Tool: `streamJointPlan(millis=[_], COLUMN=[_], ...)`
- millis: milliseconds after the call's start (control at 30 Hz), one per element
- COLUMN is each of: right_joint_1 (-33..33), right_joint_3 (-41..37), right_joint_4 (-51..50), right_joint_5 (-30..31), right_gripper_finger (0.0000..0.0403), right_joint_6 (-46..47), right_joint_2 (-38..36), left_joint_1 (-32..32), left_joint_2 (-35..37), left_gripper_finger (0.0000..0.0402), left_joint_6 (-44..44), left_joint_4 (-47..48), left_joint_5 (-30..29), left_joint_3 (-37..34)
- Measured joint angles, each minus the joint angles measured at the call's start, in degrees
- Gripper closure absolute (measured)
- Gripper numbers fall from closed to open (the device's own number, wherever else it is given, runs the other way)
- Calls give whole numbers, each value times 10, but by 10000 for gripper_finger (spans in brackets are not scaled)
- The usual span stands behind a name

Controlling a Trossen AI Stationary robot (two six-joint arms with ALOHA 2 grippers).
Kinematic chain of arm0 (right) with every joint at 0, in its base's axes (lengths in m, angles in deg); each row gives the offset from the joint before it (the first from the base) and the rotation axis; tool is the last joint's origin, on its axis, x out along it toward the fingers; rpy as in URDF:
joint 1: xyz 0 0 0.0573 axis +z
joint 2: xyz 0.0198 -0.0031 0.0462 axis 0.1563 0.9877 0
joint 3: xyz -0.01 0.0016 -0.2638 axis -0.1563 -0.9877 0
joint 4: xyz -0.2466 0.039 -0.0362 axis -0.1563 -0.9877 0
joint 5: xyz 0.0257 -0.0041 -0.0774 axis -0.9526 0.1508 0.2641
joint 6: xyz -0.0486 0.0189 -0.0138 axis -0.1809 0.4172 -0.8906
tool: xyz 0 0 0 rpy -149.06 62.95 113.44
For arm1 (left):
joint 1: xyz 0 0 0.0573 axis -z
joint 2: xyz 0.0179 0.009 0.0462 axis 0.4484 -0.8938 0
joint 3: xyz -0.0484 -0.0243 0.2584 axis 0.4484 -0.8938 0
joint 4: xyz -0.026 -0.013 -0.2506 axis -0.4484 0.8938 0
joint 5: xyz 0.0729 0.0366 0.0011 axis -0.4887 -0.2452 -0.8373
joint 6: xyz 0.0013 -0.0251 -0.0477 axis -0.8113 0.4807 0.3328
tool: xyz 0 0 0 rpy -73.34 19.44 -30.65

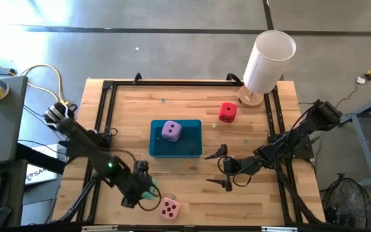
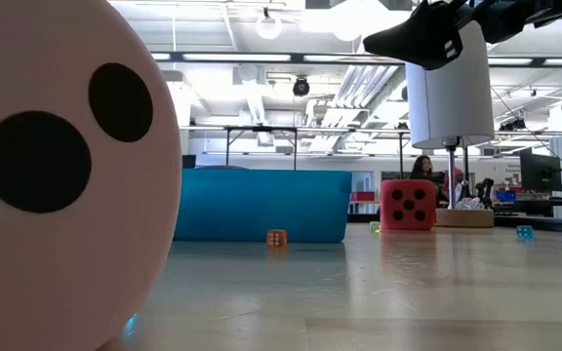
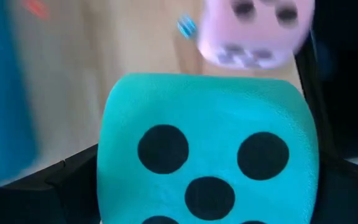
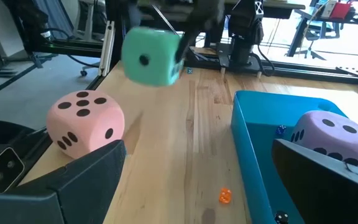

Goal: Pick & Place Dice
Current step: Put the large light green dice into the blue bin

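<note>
My left gripper is near the table's near edge, open around the mint green die, which also shows in the right wrist view. The pink die sits flat on the table just beside it, and it fills the left of the low view. The lilac die lies inside the teal tray. The red die rests on the table toward the far right. My right gripper hovers open, right of the tray, holding nothing. My left gripper has the mint green die between its two fingers, one finger on each of two opposite side faces. The fingers come slanting down from the table's left. The die hangs lifted clear of the table.
A white cylinder on a wooden base stands at the far right corner. A tiny orange die and other small bits lie on the wood near the tray. Black rails frame the table. Bare wood lies on the near right.
</note>
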Motion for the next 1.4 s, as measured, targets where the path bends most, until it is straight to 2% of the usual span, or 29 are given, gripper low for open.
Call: streamJointPlan(millis=[200,267,500,733,1300,1400], right_joint_1=[0,0,0,0,-3,-3], right_joint_3=[0,0,0,0,0,0], right_joint_4=[0,0,0,-1,-4,-4], right_joint_5=[0,0,0,0,0,0], right_gripper_finger=[4,4,4,4,4,4], right_joint_6=[-1,-1,-1,-1,1,1], right_joint_2=[0,0,0,0,0,0], left_joint_1=[-49,-74,-173,-242,-273,-276], left_joint_2=[69,81,76,60,14,12], left_gripper_finger=[2,2,2,2,2,2], left_joint_6=[-97,-124,-200,-194,-213,-204], left_joint_4=[-5,-9,-14,-11,16,13], left_joint_5=[-107,-124,-118,-98,-99,-114], left_joint_3=[0,1,1,1,1,1])
